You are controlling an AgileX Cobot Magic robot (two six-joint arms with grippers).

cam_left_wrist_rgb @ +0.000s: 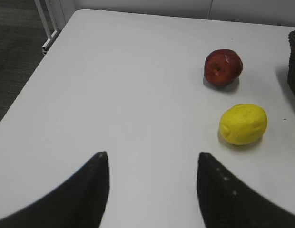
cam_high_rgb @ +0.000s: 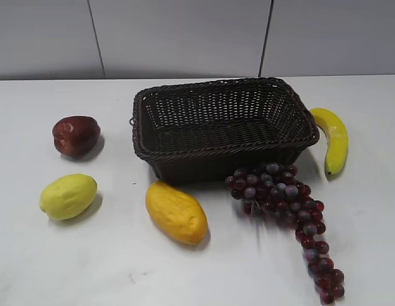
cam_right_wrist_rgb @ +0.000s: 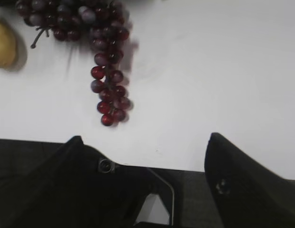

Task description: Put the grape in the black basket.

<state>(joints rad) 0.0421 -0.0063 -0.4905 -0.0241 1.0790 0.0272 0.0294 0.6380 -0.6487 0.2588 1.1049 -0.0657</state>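
Long floppy bunch of dark red-purple grapes (cam_high_rgb: 290, 213) lay on the white table (cam_high_rgb: 121, 268), its broad end against the front wall of the empty dark woven wicker basket (cam_high_rgb: 185, 167). Likely soft and trailing; best pinched at the thick stem end. No legible writing seen. Left gripper (cam_left_wrist_rgb: 152, 164) and right gripper (cam_right_wrist_rgb: 145, 142): jaws apart, holding nothing.

We see even, fairly bright light from above, with soft short shadows beside the apple (cam_high_rgb: 76, 135) and the lemon (cam_high_rgb: 68, 196). The white table (cam_high_rgb: 197, 268) looks washed out. In the right wrist view the grape (cam_right_wrist_rgb: 107, 71) is slightly blurred, and the near fingers (cam_right_wrist_rgb: 242, 180) are dark and soft.
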